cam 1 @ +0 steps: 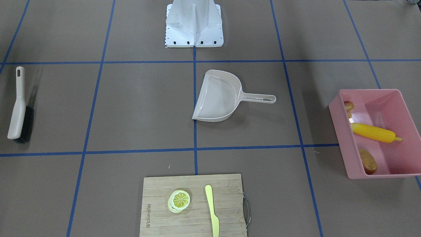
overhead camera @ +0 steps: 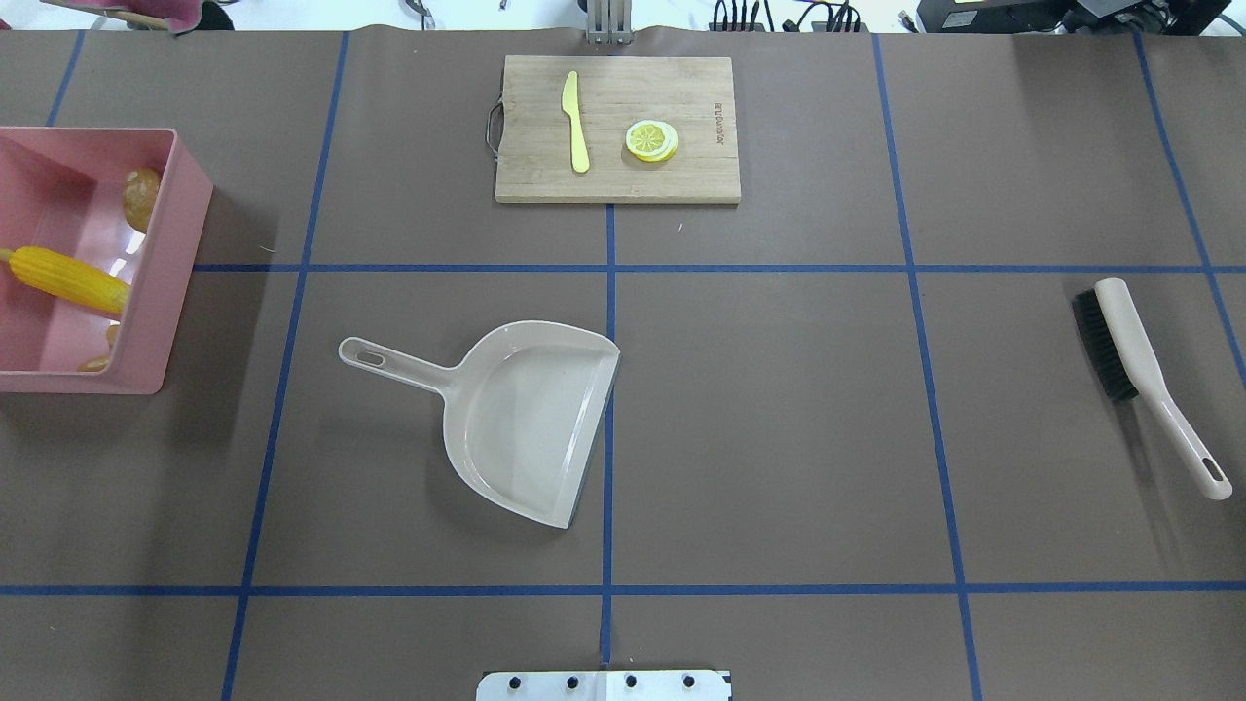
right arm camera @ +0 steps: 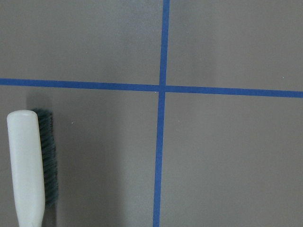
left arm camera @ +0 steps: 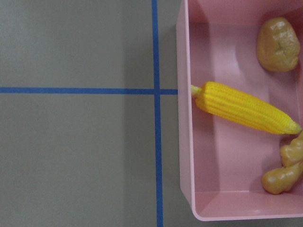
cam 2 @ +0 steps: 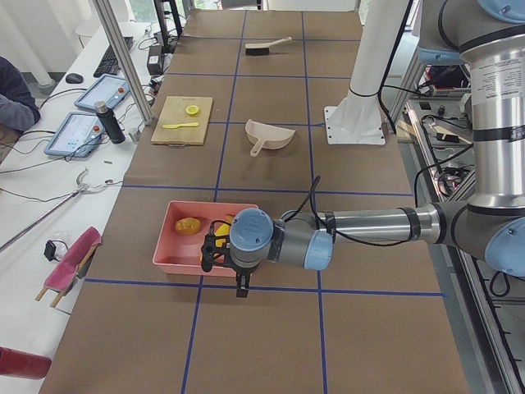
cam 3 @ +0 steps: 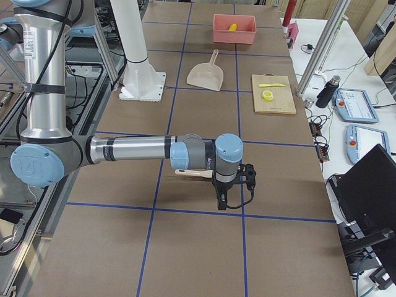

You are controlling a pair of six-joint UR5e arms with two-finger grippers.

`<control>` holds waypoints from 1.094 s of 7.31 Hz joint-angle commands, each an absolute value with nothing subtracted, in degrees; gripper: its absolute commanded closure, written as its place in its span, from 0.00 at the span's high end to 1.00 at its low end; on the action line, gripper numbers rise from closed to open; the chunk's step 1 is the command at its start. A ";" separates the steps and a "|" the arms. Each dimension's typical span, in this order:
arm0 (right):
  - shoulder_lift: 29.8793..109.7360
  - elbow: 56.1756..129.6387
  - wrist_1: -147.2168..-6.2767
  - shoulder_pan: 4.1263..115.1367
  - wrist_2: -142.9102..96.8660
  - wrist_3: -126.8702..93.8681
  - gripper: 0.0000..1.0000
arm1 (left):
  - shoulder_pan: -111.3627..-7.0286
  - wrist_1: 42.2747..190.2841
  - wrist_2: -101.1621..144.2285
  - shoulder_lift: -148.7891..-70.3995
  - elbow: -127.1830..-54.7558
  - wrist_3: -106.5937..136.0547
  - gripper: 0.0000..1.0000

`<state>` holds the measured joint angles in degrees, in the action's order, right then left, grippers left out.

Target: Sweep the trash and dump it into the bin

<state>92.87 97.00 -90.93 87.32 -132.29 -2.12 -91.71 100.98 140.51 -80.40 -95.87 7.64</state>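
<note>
Left fingers [cam 2: 244, 287] beside bin [left arm camera: 183, 142]; corn cob [left arm camera: 241, 108] aslant inside.

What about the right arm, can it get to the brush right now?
Probably yes. The right gripper hangs over the table near the brush, which lies alone with nothing covering it.

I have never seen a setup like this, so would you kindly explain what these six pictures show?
Two robot arms work at one table. Two pictures look down from opposite sides, two from the table's ends, two from wrist cameras. The left arm hangs by the pink bin, which holds a corn cob, potato and ginger root. The right arm hangs near the brush. A dustpan and a cutting board with knife and lemon slice also lie there. Nothing seems held.
</note>
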 commanded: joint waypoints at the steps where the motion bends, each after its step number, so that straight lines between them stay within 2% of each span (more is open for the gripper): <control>1: 92.99 96.94 -90.62 87.54 -132.36 -2.11 1.00 | -90.97 91.62 138.36 -83.56 -96.68 7.12 0.99; 8: 93.43 96.77 -90.35 88.07 -132.89 -2.11 1.00 | -90.70 93.42 132.45 -83.15 -94.13 4.83 0.99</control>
<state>93.42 96.77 -90.36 88.06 -132.85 -2.08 -90.71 92.56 132.54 -83.30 -94.34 4.81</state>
